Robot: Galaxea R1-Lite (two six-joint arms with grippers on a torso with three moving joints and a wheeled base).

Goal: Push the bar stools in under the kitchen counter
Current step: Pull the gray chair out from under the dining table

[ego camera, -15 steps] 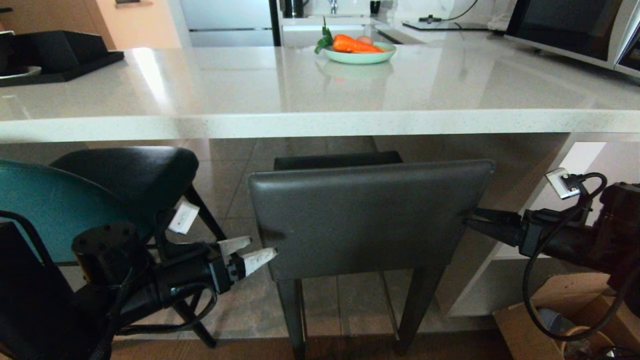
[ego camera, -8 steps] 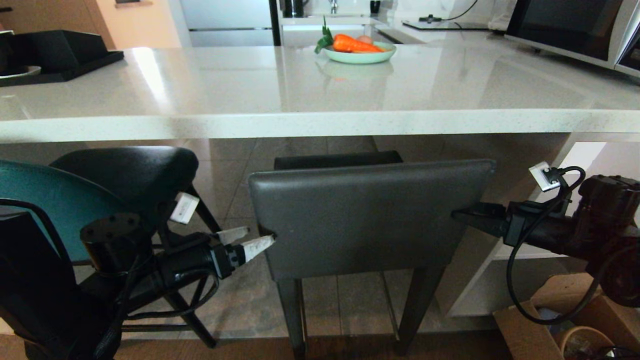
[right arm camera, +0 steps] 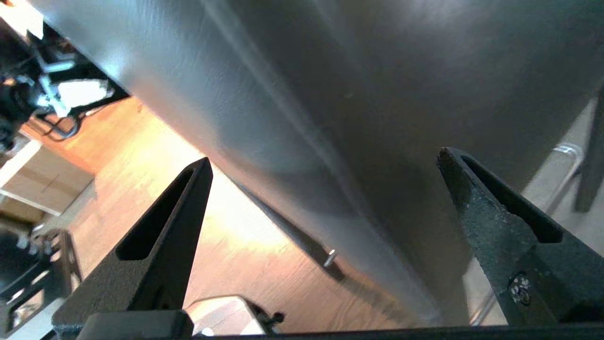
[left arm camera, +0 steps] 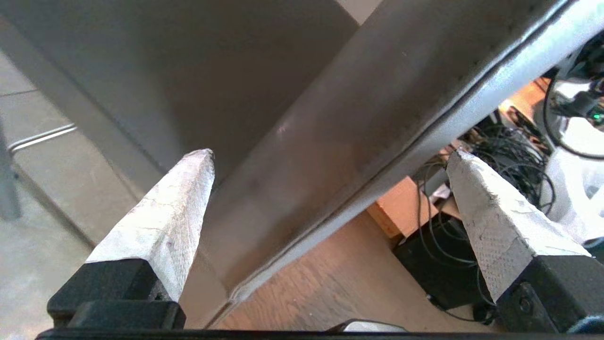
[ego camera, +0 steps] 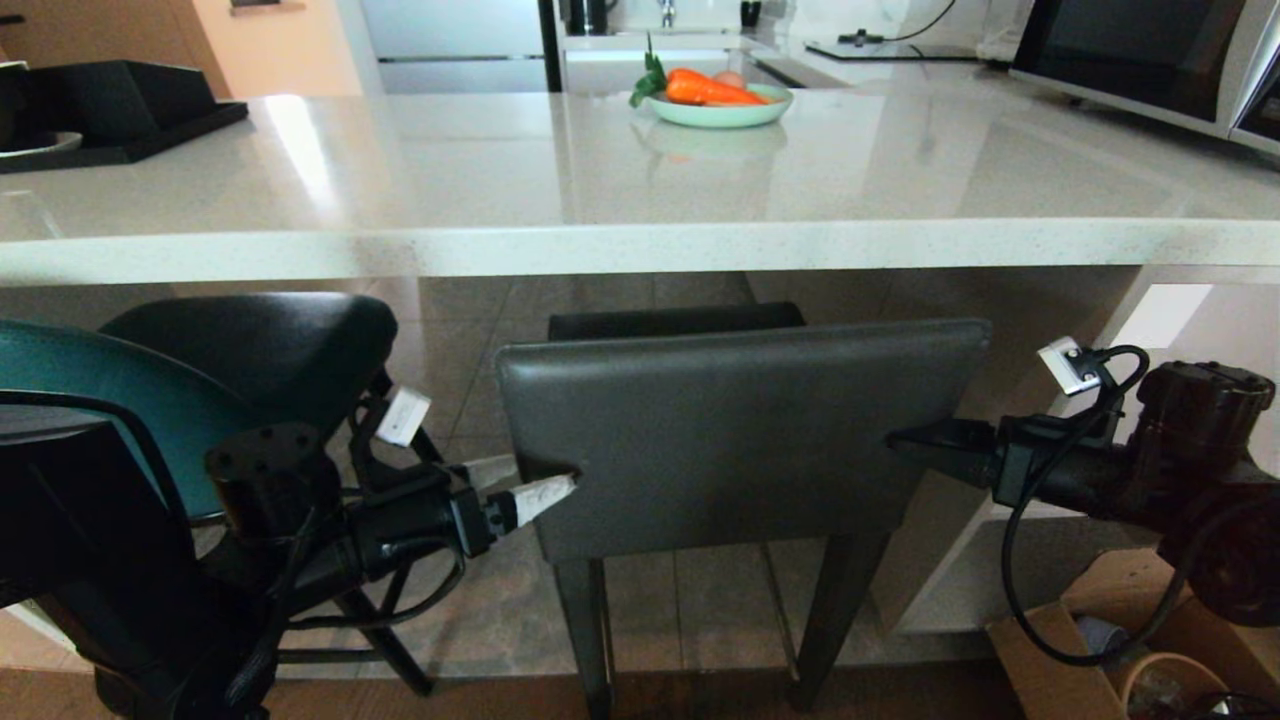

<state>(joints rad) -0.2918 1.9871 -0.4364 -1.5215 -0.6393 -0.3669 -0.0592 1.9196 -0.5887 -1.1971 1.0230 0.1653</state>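
Observation:
The dark grey bar stool (ego camera: 740,430) stands in front of the kitchen counter (ego camera: 640,245), its seat partly under the slab. My left gripper (ego camera: 545,478) is open and straddles the left edge of its backrest (left arm camera: 339,108), one white finger on each side. On the opposite edge, my right gripper (ego camera: 900,440) is open too, with the backrest (right arm camera: 377,94) between its black fingers (right arm camera: 165,236). In the wrist views the left gripper (left arm camera: 330,153) and right gripper (right arm camera: 323,156) both show wide gaps. The teal bar stool (ego camera: 90,400) stands at the far left, behind my left arm.
On the counter sit a plate of carrots (ego camera: 720,100), a black tray (ego camera: 110,110) and a microwave (ego camera: 1150,60). White shelves (ego camera: 1000,560) close the counter's right end. A cardboard box (ego camera: 1100,640) lies on the floor at the lower right.
Both grippers have moved inward onto the grey stool's backrest edges, the left rightward and the right leftward. The stool itself has not visibly shifted.

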